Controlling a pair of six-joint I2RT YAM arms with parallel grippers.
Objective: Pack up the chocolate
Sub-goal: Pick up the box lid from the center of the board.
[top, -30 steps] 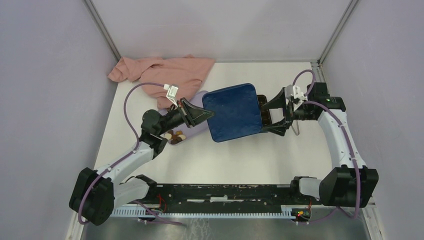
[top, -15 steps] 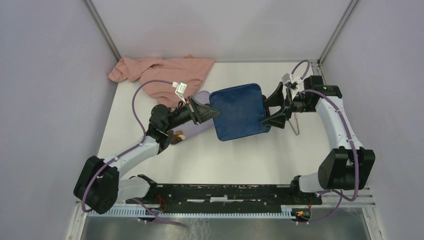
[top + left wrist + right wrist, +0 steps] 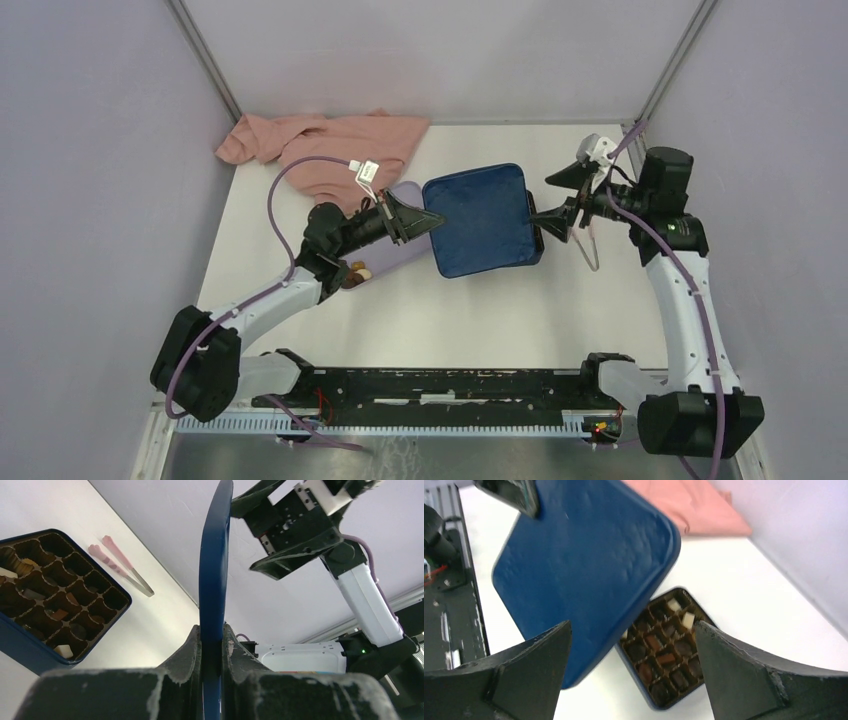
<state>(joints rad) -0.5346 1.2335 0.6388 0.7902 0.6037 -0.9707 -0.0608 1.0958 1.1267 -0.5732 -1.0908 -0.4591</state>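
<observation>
Here, beneath its raised lid, the box holds chocolate in cells.

From the right wrist, part of the dark blue box is covered by the lid. The chocolate in its cells is slightly blurred, but single pieces can be told apart. The left tool and the pink cloth are cut off by the upper edge there. From the left wrist, the box is cut by the left edge and the lid is seen only edge-on. From above, the box is almost wholly hidden under the lid. The lilac tray is largely covered by the left arm, and the loose pieces on it are too small to be counted.
</observation>
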